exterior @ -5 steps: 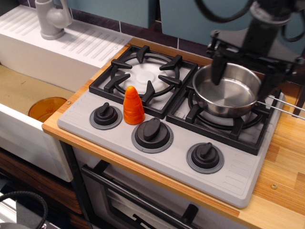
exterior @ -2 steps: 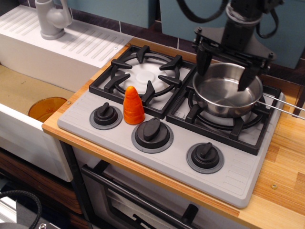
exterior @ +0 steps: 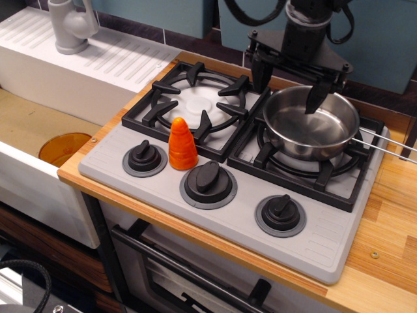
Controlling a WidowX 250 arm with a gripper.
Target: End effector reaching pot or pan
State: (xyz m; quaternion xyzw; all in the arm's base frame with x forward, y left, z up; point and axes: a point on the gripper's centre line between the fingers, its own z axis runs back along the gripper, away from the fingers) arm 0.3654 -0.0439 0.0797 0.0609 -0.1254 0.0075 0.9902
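A small shiny steel saucepan [exterior: 311, 127] sits on the right burner grate, its thin wire handle [exterior: 386, 145] pointing right. My black gripper [exterior: 289, 88] hangs over the pan's back left rim with its two dark fingers spread wide. The left finger [exterior: 259, 75] is outside the rim, above the gap between the burners. The right finger [exterior: 317, 96] points down over the pan's back part. The jaws are open and hold nothing.
An orange cone-shaped toy [exterior: 182, 144] stands in front of the left burner grate [exterior: 195, 101]. Three black knobs [exterior: 209, 180] line the stove front. A white sink [exterior: 39, 124] with a grey tap [exterior: 70, 26] lies to the left. A wooden counter [exterior: 391, 222] borders the right.
The gripper has moved left and toward the back, from straddling the pan to hanging over its back left rim. The pan and the toy have not moved.
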